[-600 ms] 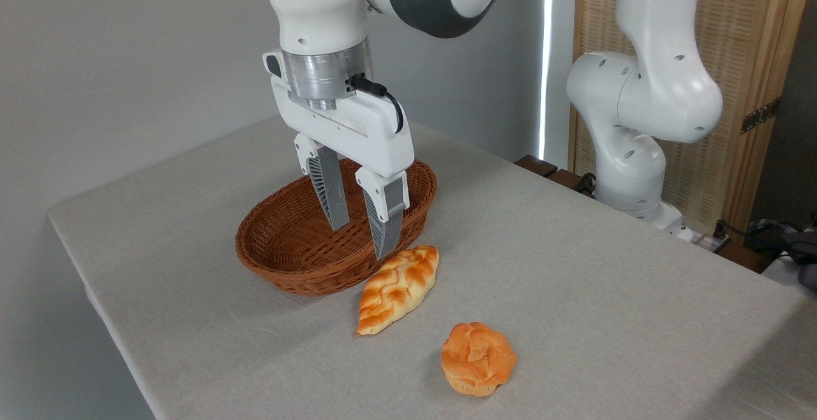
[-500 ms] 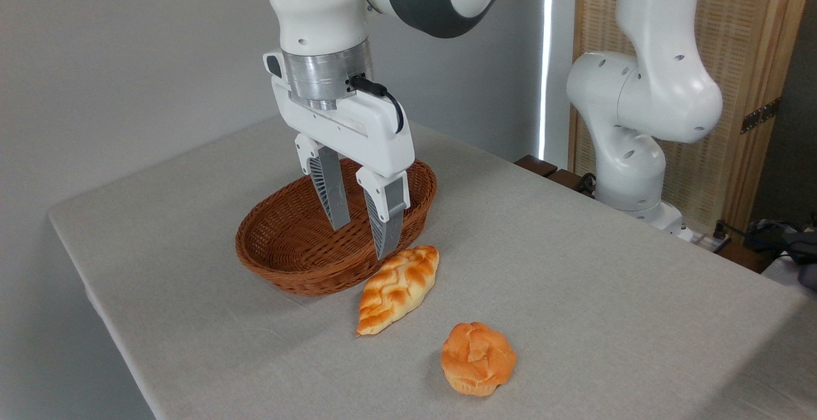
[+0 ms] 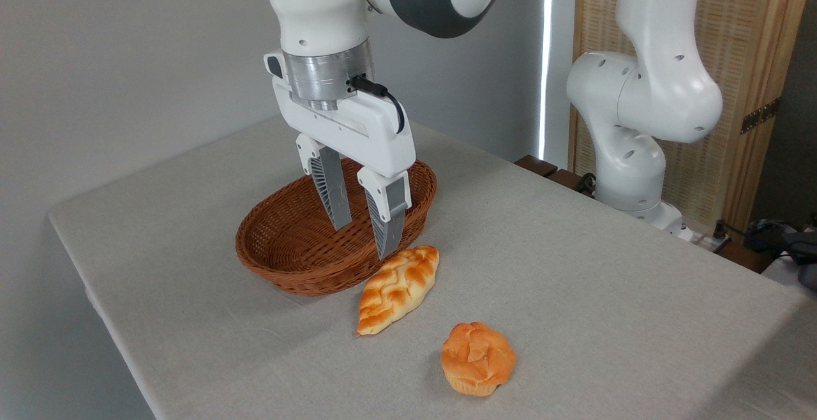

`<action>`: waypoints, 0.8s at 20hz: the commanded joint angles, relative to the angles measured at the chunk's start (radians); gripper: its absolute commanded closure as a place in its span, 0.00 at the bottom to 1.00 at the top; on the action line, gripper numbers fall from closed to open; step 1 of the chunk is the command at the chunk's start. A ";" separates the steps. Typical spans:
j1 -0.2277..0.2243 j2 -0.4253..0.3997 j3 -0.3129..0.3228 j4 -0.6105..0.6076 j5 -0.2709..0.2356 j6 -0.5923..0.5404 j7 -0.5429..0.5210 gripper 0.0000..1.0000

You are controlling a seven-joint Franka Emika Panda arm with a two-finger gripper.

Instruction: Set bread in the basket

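The table point(image 3: 574, 292), draped in a pale grey cloth, fills most of the view, with the white Franka arm point(image 3: 319, 5) reaching in from twelve o'clock and its base point(image 3: 632, 152) standing at about two o'clock of the table's middle. Next in size is the oval wicker basket point(image 3: 281, 260), lying at ten o'clock of the table's middle; it has nothing in it. The gripper point(image 3: 365, 240) hangs over the basket's right half, pointing down, its two grey fingers spread apart with nothing between them. The lower fingertip point(image 3: 387, 251) shows in front of the basket's near rim, close above the tip of the long braided loaf point(image 3: 399, 287), though whether it is truly near that loaf in depth cannot be told.

The braided loaf lies on the cloth at five o'clock of the basket, its upper end just beside the rim. The smallest thing, the round knotted bun point(image 3: 477, 359), sits at five o'clock of the loaf, apart from it and well apart from the basket, near the table's front edge.

By my reading, the task is at its opening step: the loaf is untouched and the approach is not yet made. The next move calls for carrying the open jaws toward five o'clock, centring over the loaf's upper end, then lowering to straddle its lumpy sides before closing.
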 commanded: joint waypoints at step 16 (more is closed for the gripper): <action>0.000 -0.125 0.129 -0.171 -0.001 0.023 0.251 0.00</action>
